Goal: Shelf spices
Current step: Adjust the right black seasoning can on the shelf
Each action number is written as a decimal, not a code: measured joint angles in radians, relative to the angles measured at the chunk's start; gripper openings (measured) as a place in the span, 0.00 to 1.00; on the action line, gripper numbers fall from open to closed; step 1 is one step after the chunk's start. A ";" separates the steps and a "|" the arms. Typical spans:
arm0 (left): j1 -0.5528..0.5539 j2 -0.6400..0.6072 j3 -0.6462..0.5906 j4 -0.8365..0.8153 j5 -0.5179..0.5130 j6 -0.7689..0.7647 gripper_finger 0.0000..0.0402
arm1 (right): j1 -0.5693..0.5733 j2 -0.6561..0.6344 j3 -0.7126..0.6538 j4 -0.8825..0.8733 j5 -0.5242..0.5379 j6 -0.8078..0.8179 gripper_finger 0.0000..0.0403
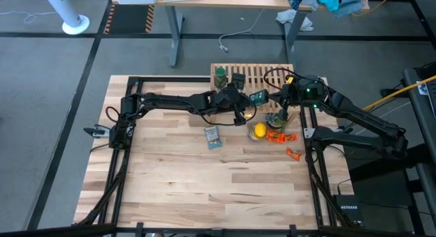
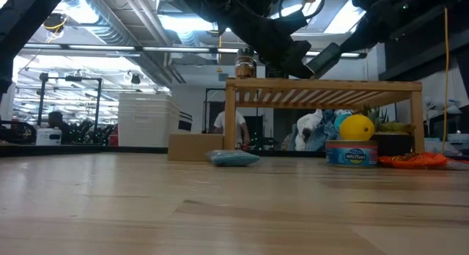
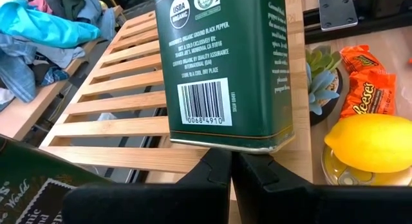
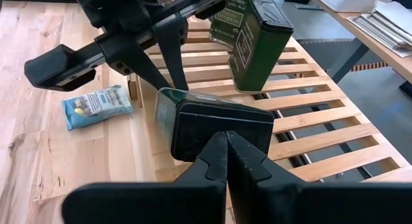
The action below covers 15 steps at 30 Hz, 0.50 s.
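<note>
- A flat blue-and-white packet (image 1: 212, 137) is lying near the middle of the desk (image 1: 204, 189), in front of the shelf.
- A yellow lemon (image 1: 259, 131) is sitting on a round can (image 2: 352, 153) just to the right of the packet, with orange candy wrappers (image 1: 278, 136) lying beside it towards the desk's right edge.
- The left gripper (image 3: 230, 161) is reaching over the front edge of the shelf (image 1: 272, 75), its fingers pressed together and pinching the lower rim of a green-labelled tin (image 3: 225, 63), which is hanging tilted above the slats.
- The right gripper (image 4: 226, 141) is sitting over the shelf's right part, its fingers closed tight against the near edge of a dark tin (image 4: 219, 129); that tin is held in the air above the slats beside the left arm.
- A green bottle (image 1: 220, 76) is standing upright on the shelf's far left corner.
- The shelf is standing at the desk's far edge, right of centre.
- Beyond the desk, a second desk with a heap of clothes (image 1: 327, 0) is showing.
</note>
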 joint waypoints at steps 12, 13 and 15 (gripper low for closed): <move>0.007 0.000 0.001 0.004 -0.001 0.008 0.00 | 0.000 0.000 0.000 -0.002 0.000 0.000 0.01; 0.010 0.000 0.001 0.004 -0.001 0.009 0.00 | 0.000 0.000 0.000 -0.003 0.000 0.000 0.01; 0.011 0.000 0.002 0.004 -0.001 0.010 0.00 | 0.000 0.000 0.000 -0.003 0.000 0.000 0.01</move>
